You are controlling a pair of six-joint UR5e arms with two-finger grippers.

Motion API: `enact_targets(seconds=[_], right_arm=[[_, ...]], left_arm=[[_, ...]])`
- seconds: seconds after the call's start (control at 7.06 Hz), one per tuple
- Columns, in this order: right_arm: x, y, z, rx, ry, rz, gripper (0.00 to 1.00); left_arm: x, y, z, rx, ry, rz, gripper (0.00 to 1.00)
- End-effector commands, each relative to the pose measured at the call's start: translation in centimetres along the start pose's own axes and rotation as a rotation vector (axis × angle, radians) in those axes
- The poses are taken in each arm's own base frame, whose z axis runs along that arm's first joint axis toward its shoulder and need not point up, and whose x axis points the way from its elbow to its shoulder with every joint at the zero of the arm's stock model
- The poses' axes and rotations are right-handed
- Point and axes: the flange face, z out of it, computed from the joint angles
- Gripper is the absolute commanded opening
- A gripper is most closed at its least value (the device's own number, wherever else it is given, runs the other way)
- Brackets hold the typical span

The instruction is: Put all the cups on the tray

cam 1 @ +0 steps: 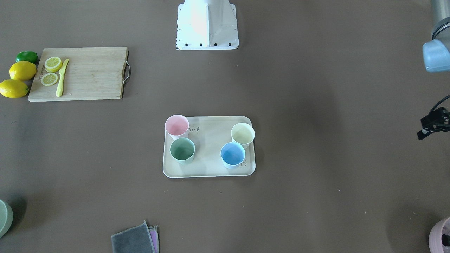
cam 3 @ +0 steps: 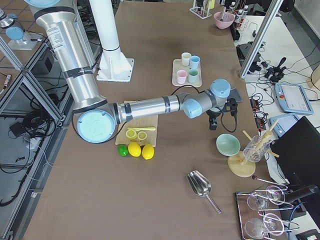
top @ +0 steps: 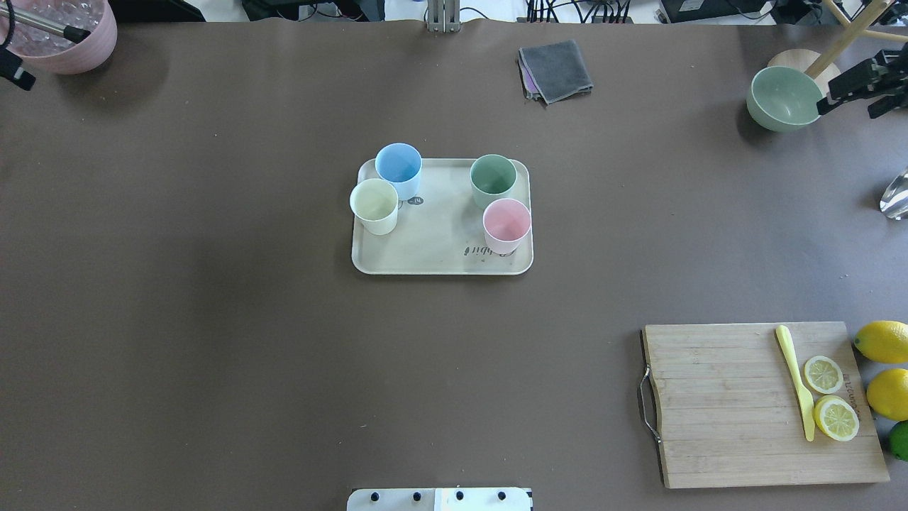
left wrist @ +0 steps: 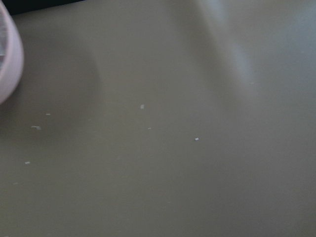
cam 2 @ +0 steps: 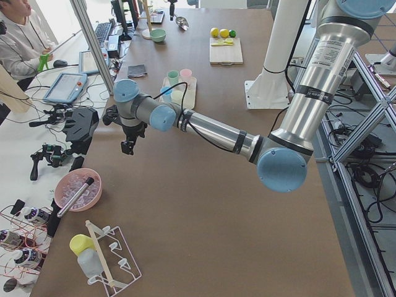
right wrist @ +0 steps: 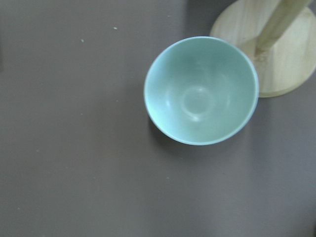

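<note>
Cutting board (top: 738, 404) nearest, irrelevant. Mid-table, tray (top: 433, 248) holds all four cups upright: pink cup (top: 506, 223) and cream cup (top: 374, 204) nearer, green cup (top: 493, 177) and blue cup (top: 398, 167) behind. Task looks done. Risk: cream cup sits tight at the tray's edge, so an arm sweeping across could tip it off. Far corners, well apart from cups: left gripper (cam 1: 423, 133) by pink pot (top: 71, 42), right gripper (top: 848, 96) over green bowl (top: 782, 98). Jaws open on both.

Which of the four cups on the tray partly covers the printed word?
The pink cup: it alone overlaps the printed word; the blue cup, green cup and cream cup stand clear of it.
</note>
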Motion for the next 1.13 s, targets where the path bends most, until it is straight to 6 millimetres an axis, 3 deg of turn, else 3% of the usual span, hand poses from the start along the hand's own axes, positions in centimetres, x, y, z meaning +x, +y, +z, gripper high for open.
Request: enact_targets(seconds=[0.0,0.28,0.71,0.99], right_arm=[[6.7,1.0,-3.9,-0.003,0.022,0.007,1.00],[10.6,2.7,-5.3,-0.023,0.046,-0.006,1.00],[11.0,2.8,-5.6,-0.018,0.056,0.000,1.00],[10.5,2.4,-5.7,-0.015,0.055,-0.011,1.00]], left_arm=[[-3.5,7.4,-2.1,-0.036,-0.022,0.000,0.98],[-4.1,11.3,-0.7,-0.059,-0.011,-0.011,0.98],[-6.6,15.3,1.2,-0.109,-0.008,-0.060,0.98],[-6.2,15.1,0.7,-0.101,-0.015,-0.042,0.98]])
